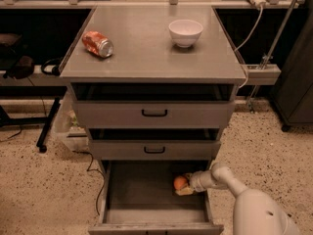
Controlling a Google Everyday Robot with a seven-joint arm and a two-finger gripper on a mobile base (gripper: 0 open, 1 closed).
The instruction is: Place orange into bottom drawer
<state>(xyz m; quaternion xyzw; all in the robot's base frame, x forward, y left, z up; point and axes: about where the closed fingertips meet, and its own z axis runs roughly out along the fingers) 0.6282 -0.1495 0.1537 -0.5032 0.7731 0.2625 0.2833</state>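
One orange [180,182]: small, round and bright; inside the bottom drawer [142,192], in its right rear part, close to the right wall.
Contact: orange is at the very tip of the gripper [184,187]; cannot tell if it rests on the drawer floor or sits just above it.
Gripper: inside the open drawer, reaching in from the right, just right of the orange and slightly below it in the view.
Claw state: cannot tell whether it clamps the fruit or is spread off it.
Arm [222,176]: white, angled down over the drawer's right side from the robot body [261,214] at lower right.
Bottom drawer: pulled well out, plain grey interior, rest of its floor bare.
Middle drawer [154,150]: black handle, front slightly out.
Top drawer [154,113]: black handle, front slightly out too.
Cabinet top [146,53]: crushed red soda can [97,43] lying on its side at left; white bowl [185,32] upright at right rear; the two are well apart.
Floor [39,190]: speckled, with dark cables at left.
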